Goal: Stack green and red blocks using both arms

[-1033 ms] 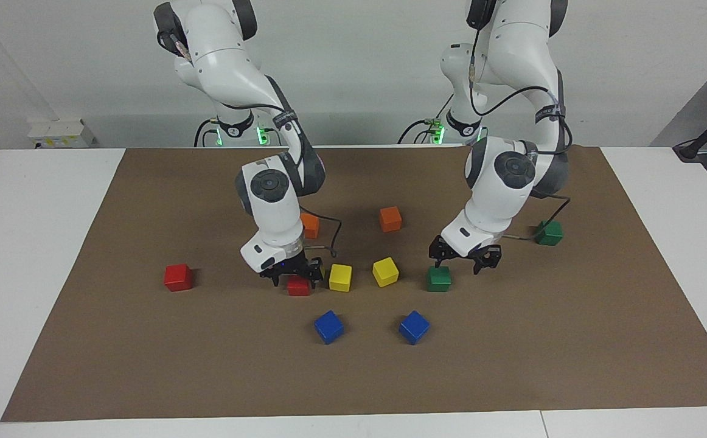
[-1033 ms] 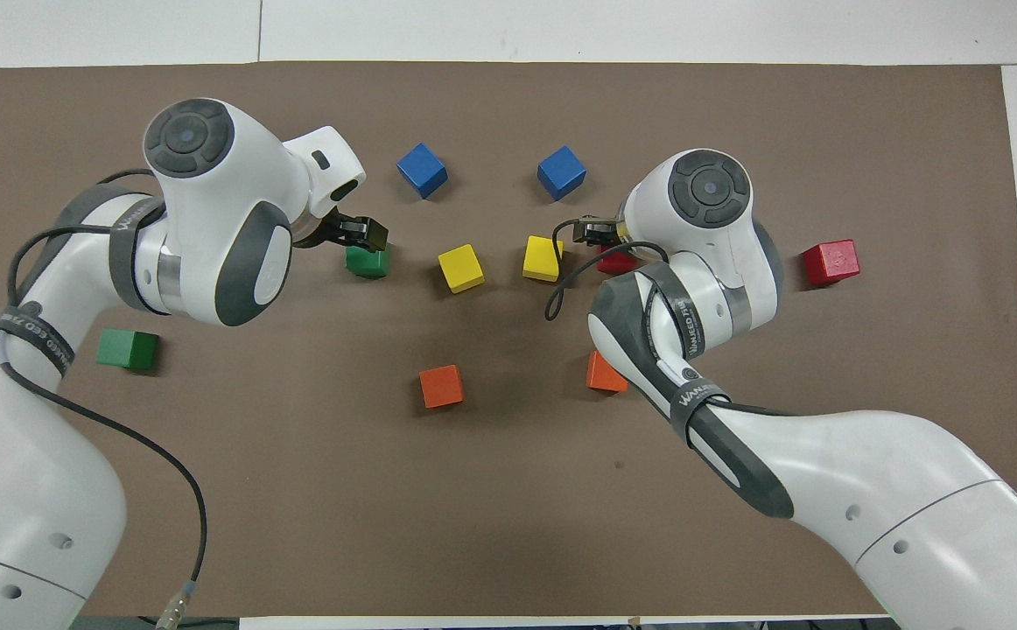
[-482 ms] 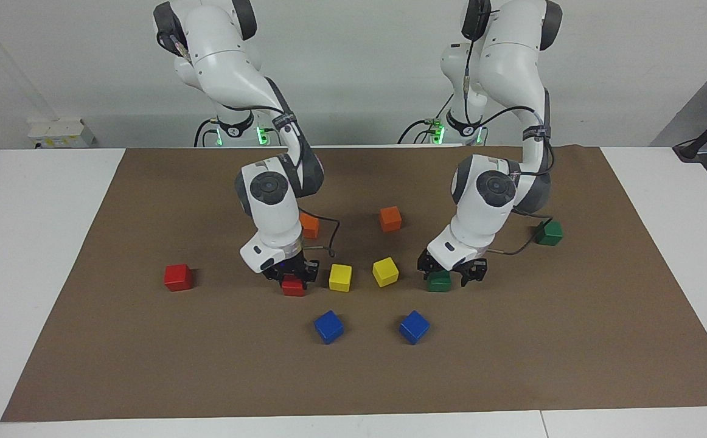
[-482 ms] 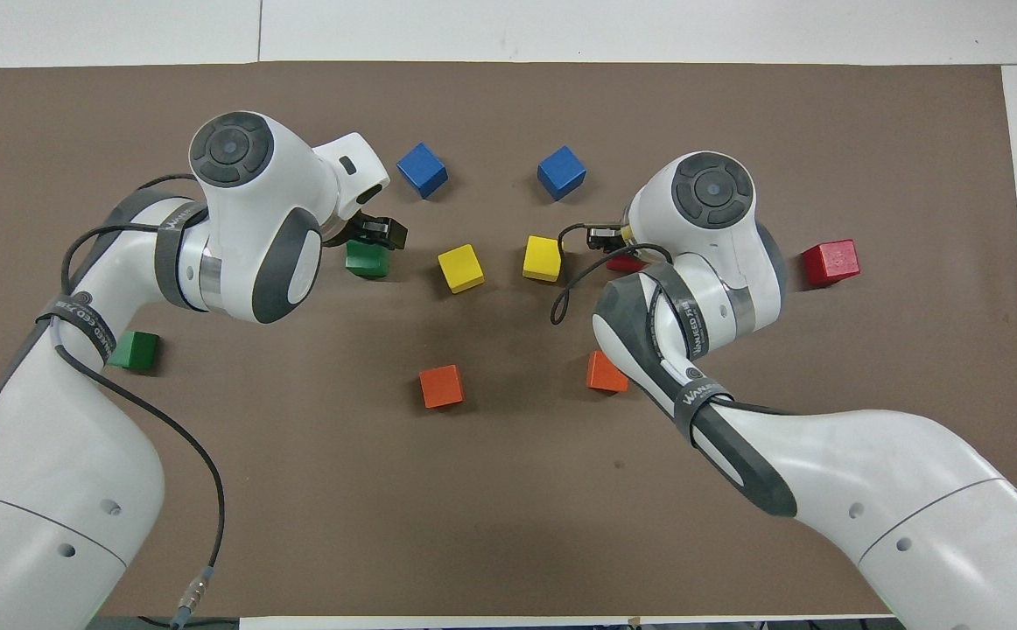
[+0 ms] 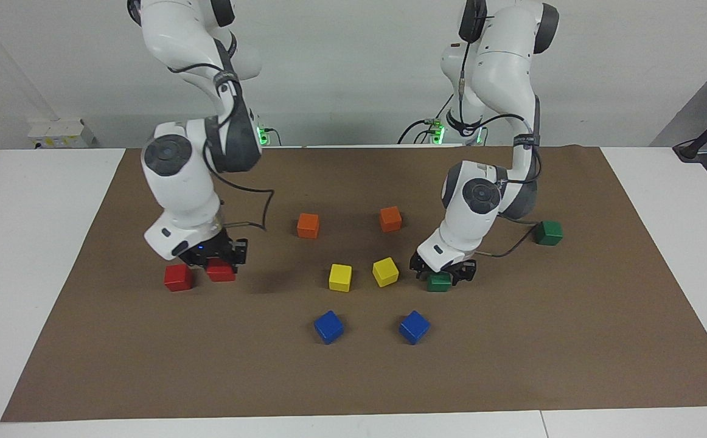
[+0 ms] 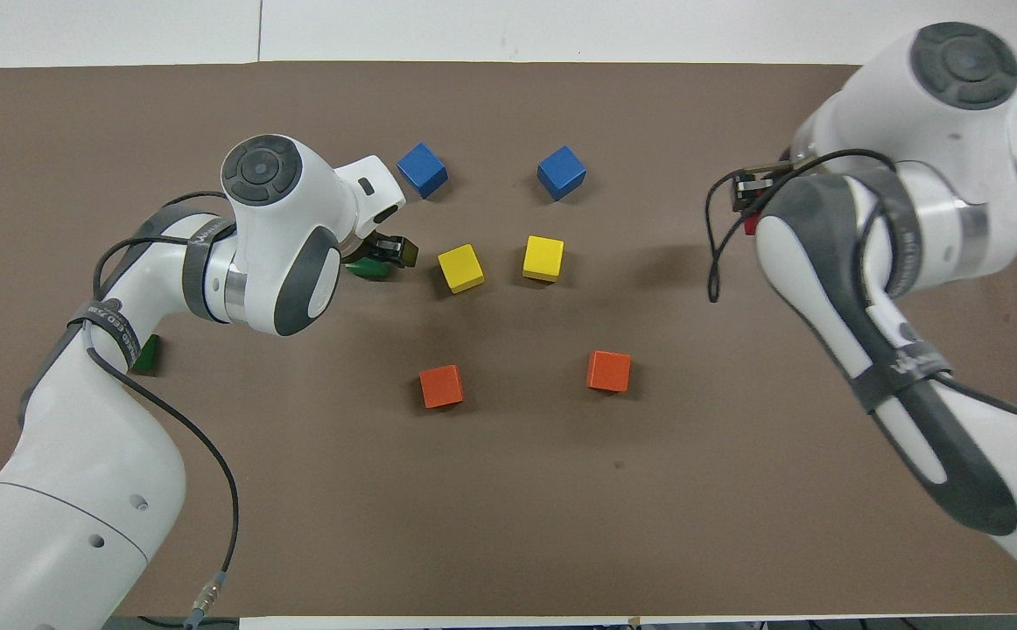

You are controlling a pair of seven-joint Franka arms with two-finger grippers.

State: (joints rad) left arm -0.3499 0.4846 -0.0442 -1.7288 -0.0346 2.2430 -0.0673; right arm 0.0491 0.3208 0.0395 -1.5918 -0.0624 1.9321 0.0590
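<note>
No stack yet. Right gripper (image 5: 215,260) is clamped on a red block (image 5: 221,271), carried just beside the second red block (image 5: 177,277). Left gripper (image 5: 443,272) straddles a green block (image 5: 438,281) beside the yellow cubes (image 5: 385,271), fingers spread, no grip. Second green block (image 5: 548,232) untouched.

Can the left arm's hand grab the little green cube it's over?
Probably yes. The left hand is open and low around the small dark green matte cube, with nothing between them. The nearest yellow cube sits apart, so it shouldn't block the grab.
</note>
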